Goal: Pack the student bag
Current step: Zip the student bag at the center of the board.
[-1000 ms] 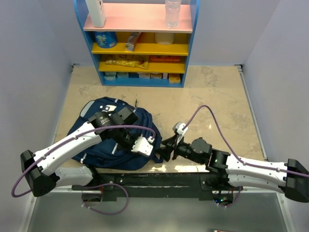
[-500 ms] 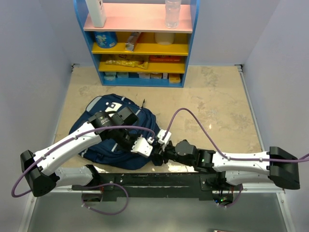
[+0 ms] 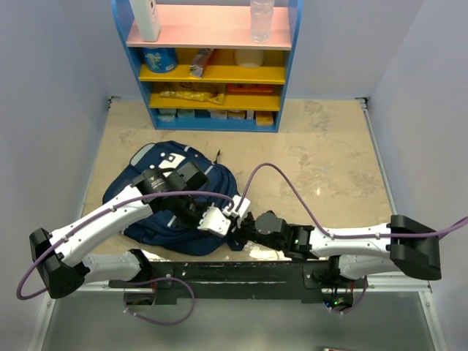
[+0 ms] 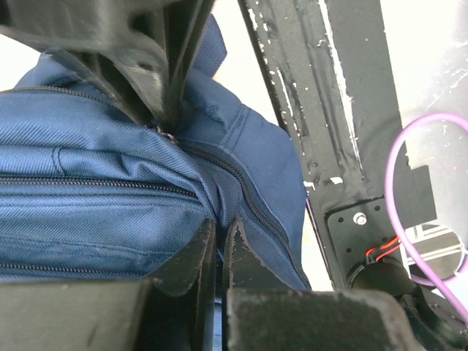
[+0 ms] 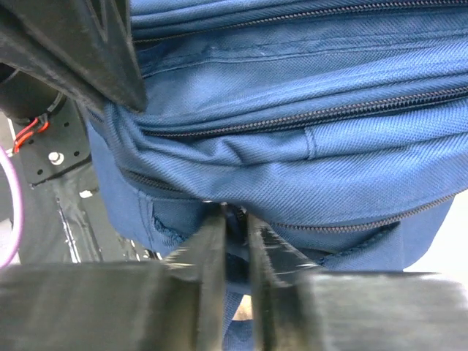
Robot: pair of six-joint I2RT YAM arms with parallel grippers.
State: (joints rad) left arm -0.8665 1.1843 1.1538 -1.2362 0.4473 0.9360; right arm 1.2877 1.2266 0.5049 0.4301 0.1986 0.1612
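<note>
Both arms' fingers (image 4: 205, 256), pinching student bag (image 3: 164, 235) edge

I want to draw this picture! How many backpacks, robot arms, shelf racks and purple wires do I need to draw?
Backpacks: 1, the navy backpack
Robot arms: 2, the left arm and the right arm
Shelf racks: 1, the blue shelf rack
Purple wires: 2, the left wire and the right wire
Total: 6
</note>
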